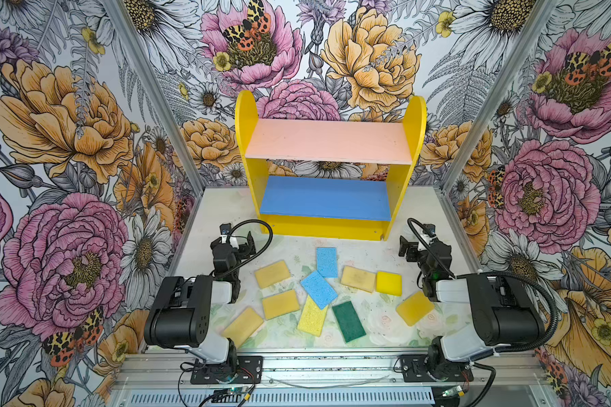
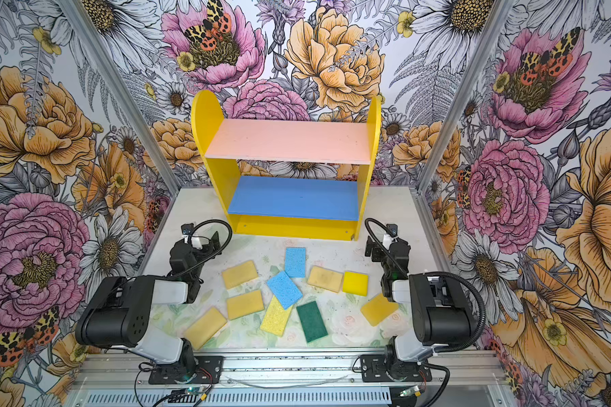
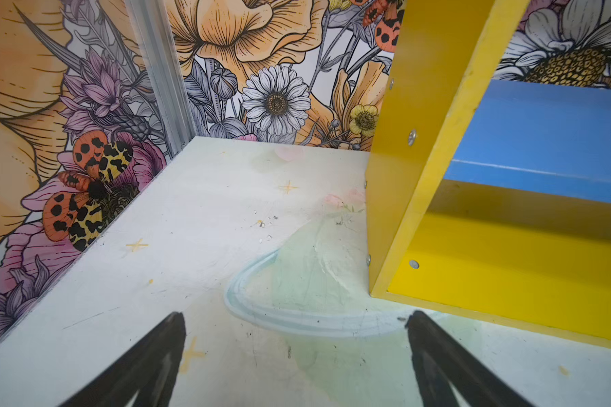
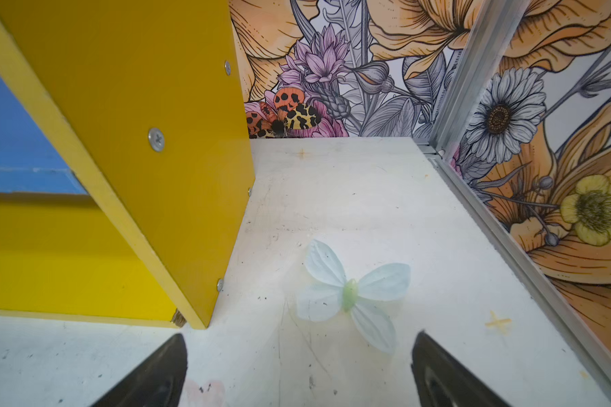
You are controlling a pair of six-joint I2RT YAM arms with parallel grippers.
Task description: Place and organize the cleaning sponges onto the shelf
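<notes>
Several cleaning sponges lie scattered flat on the table in front of the shelf (image 1: 247,116): tan ones (image 1: 272,273), two light blue (image 1: 318,289), a pale yellow (image 1: 312,316), a dark green (image 1: 348,321), a bright yellow (image 1: 388,283) and a golden yellow. Both the pink upper board (image 1: 328,141) and the blue lower board (image 1: 325,199) are bare. My left gripper (image 1: 239,243) (image 3: 296,317) is open over bare table by the shelf's left foot (image 3: 403,176). My right gripper (image 1: 415,243) (image 4: 298,336) is open by the right foot (image 4: 156,105). Neither holds anything.
Flowered walls with aluminium posts (image 1: 473,123) close in the table on three sides. The shelf stands at the back middle, its side panels near both grippers. A rail (image 1: 332,366) with the arm bases runs along the front edge.
</notes>
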